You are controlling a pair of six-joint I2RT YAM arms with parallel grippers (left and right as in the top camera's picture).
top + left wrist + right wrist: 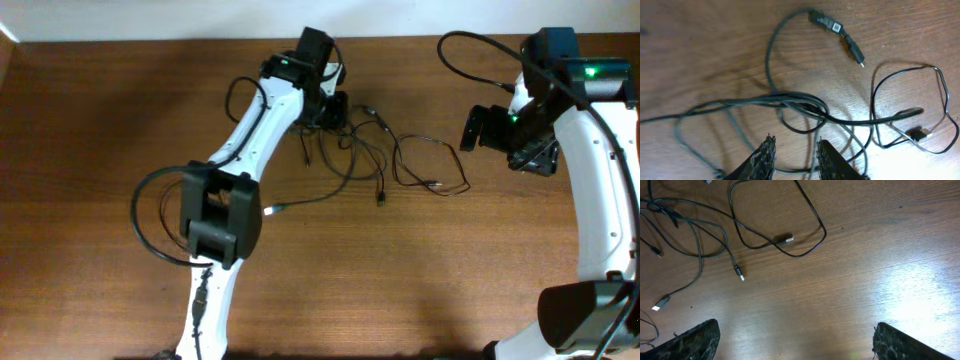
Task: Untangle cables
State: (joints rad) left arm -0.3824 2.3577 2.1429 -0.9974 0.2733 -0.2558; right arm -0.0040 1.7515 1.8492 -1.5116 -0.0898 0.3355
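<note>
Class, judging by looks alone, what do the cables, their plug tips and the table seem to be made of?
The cables: likely rubber or plastic sheathing, matte black, lying in soft loops. Their plug tips: probably metal, showing a bright silvery glint. The table: wood or wood-look laminate, brown grain streaks with a semi-gloss glare patch.

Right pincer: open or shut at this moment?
Open. In the right wrist view the right pincer has its fingers at opposite bottom corners, bare table between them; nothing is held, and the cables lie farther out.

white links (pixel 258 122), black joints (pixel 217 212), looping black arm cables (pixel 136 208), green lights (pixel 594 71), rough black end effector fingers (pixel 695 337)
</note>
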